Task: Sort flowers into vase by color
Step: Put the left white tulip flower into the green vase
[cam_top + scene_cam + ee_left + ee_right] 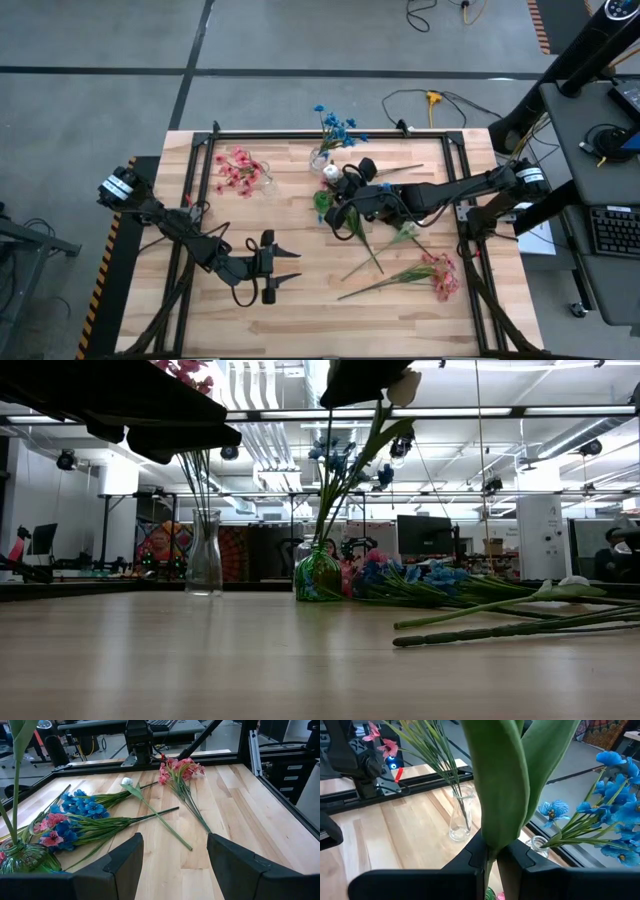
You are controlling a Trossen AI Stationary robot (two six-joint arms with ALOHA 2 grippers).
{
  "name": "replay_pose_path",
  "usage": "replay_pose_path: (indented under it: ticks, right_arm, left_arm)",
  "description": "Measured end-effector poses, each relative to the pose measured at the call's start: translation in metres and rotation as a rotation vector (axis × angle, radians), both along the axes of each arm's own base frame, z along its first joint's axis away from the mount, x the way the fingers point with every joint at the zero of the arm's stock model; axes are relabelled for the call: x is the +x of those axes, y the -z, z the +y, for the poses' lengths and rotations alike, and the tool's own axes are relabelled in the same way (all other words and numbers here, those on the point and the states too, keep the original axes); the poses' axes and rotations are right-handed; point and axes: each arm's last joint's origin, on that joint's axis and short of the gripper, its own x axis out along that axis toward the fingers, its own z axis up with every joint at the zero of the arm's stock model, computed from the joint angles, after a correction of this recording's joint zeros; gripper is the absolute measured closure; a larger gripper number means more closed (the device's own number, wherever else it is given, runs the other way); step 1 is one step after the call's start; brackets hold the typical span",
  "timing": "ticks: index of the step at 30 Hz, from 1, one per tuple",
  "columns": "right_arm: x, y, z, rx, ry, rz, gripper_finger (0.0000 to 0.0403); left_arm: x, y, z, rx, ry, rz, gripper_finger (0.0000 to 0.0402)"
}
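My right gripper [494, 854] hangs over the green glass vase [322, 203], shut on a white-budded flower [404, 386] with broad green leaves. Behind it, a clear vase [266, 183] holds pink flowers [238, 168], and a small clear vase [320, 158] holds blue flowers [335, 126]. Loose flowers lie flat on the table's right half: a pink sprig [441, 276], a white-budded stem [128, 782], and blue sprigs [82, 808] with some pink among them. My left gripper [290, 266] waits open above the near middle of the table, with nothing between its fingers. My right gripper pinches the flower's green stem [489, 851] between its two fingers, just below where the leaves spread. The fingers come nearly level from the table's right and lie across the stem. The stem stands almost upright, and its lower part [15, 785] runs down into the green vase [318, 574].
A dark metal frame [300, 133] runs round the table's edges. The near left part of the wooden top [200, 320] is bare. Beyond the table stand desks, monitors and cables, with a person seated at the far right [612, 555].
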Motion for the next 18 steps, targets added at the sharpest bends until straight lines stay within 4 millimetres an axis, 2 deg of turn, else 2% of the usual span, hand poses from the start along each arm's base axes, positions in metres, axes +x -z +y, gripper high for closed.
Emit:
replay_pose_path:
  ticks: [10,18]
  right_arm:
    - [0.0008,-0.0014,0.0001,-0.010,-0.005,-0.010,0.0381]
    - [0.0012,-0.0012,-0.0083,-0.018,0.016,-0.003,0.0381]
  left_arm:
    - [0.0000,0.0000,0.0000,0.000,0.000,0.000,0.0198]
    - [0.0000,0.0000,0.0000,0.000,0.000,0.000,0.0198]
